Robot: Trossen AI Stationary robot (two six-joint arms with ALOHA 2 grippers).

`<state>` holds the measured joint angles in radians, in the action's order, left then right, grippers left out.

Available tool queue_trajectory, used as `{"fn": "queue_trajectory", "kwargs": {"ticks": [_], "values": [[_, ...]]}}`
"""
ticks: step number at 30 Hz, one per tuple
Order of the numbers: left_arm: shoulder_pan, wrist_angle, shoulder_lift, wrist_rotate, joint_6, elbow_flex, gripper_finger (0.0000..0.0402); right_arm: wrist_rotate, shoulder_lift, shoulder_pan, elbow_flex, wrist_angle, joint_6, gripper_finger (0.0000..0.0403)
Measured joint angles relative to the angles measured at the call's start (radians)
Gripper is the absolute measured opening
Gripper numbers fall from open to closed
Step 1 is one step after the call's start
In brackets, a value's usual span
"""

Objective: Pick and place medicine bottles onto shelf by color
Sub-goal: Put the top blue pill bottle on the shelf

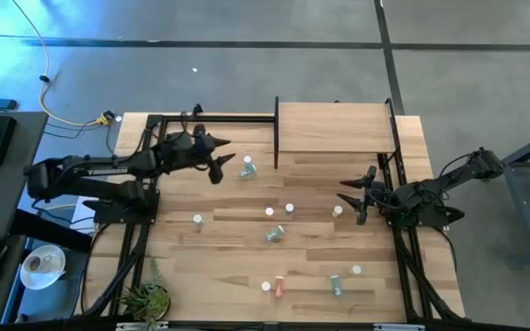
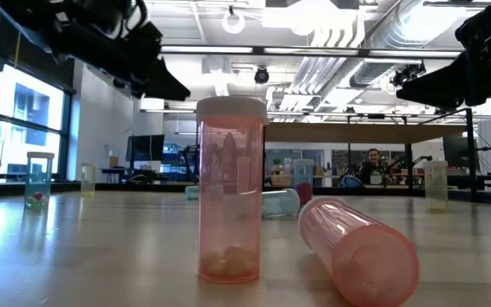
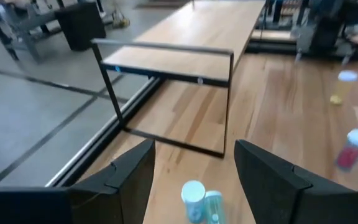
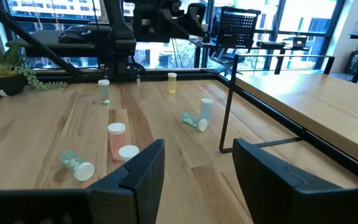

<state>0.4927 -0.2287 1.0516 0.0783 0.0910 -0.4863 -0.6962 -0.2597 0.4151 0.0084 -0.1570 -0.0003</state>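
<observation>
**Both claws open, bottles all over the counter**

From above: the left claw point(image 1: 221, 156) sits spread wide and empty just beside two bluish bottles point(image 1: 247, 167) near the shelf point(image 1: 334, 127), which stands at the far edge of the counter point(image 1: 219, 267). The right claw point(image 1: 355, 195) is on the other side, also open with nothing in it, close to a white-capped bottle point(image 1: 338, 211). More bottles are scattered mid-counter and along the near edge.

Low cam: one pink bottle point(image 2: 229, 189) stands upright right in front, another pink one point(image 2: 358, 247) lies on its side beside it.

Left wrist: open fingers point(image 3: 127, 176), with the bluish pair point(image 3: 201, 200) between them, one upright and one lying, shelf frame point(image 3: 166, 50) behind.

Right wrist: fingers point(image 4: 143, 167) apart, empty, shelf point(image 4: 309, 102) off to one side, a pink bottle point(image 4: 116, 139) standing ahead.
</observation>
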Motion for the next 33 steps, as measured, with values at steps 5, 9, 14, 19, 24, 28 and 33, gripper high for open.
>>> {"fn": "queue_trajectory", "kwargs": {"ticks": [5,9,14,19,24,28,33], "values": [[0.000,-0.004,0.086,0.000,0.015,-0.026,0.0209,0.000,0.000,0.000,0.000,0.000,0.000,0.0181],[0.000,-0.029,0.146,0.000,-0.001,-0.029,0.0209,0.000,0.000,0.000,0.000,0.001,0.000,0.0181],[-0.004,-0.088,0.242,-0.014,-0.064,-0.029,0.0209,0.000,0.000,0.000,0.000,0.001,0.000,0.0181],[-0.004,-0.196,0.348,-0.025,-0.097,-0.029,0.0209,0.000,0.000,0.000,0.000,0.003,0.000,0.0181],[-0.003,-0.251,0.412,-0.016,-0.125,-0.029,0.0209,0.000,0.000,0.000,0.000,0.003,0.000,0.0181],[-0.002,-0.252,0.445,-0.007,-0.133,-0.029,0.0209,0.000,0.000,0.000,0.000,0.003,0.000,0.0181],[-0.002,-0.257,0.470,0.033,-0.133,-0.028,0.0209,0.000,0.000,0.000,0.000,0.003,0.000,0.0181]]}}
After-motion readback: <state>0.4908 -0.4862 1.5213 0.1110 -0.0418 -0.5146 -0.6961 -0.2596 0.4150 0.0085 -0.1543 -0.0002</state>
